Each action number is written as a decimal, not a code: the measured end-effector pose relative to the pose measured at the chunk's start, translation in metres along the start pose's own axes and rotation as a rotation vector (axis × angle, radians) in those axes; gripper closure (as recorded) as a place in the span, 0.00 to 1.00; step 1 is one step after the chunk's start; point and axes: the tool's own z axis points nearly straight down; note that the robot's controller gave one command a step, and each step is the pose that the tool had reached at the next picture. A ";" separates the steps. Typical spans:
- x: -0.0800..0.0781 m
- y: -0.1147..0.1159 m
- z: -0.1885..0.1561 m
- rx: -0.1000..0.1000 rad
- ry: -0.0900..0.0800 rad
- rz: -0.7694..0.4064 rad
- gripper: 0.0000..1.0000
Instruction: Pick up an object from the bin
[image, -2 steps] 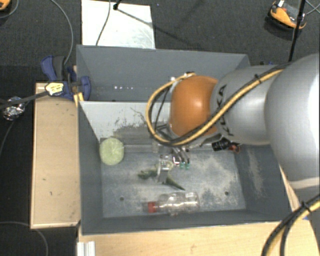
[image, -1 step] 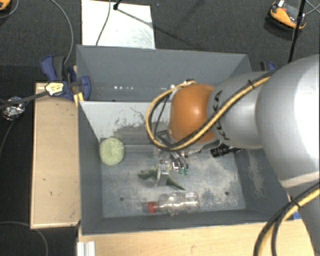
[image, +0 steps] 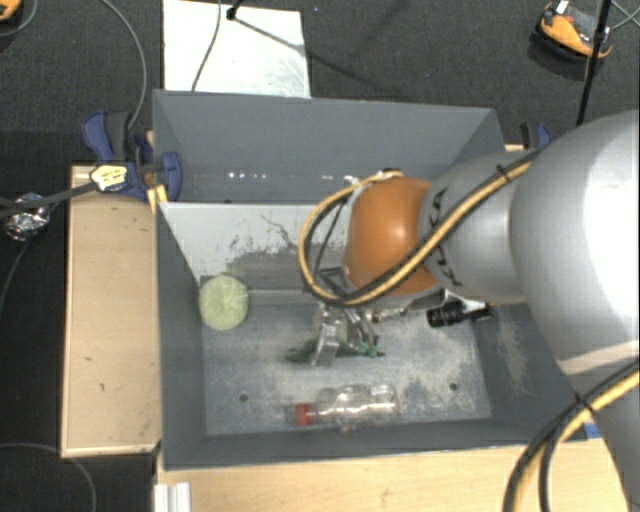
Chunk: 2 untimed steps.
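Observation:
My gripper (image: 330, 343) reaches down near the middle of the bin floor, under the orange wrist cover. A small dark green thing (image: 362, 349) lies right at its fingertips, partly hidden by them; I cannot tell whether it sits between the fingers. A clear plastic bottle with a red cap (image: 345, 405) lies on its side just in front of the gripper, near the bin's front wall.
A pale green ball (image: 223, 302) rests at the left side of the bin floor, well apart from the gripper. The arm covers the right part of the bin.

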 end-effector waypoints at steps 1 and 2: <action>0.000 0.000 0.000 0.000 0.000 0.000 1.00; 0.001 0.000 -0.003 0.000 0.001 0.000 1.00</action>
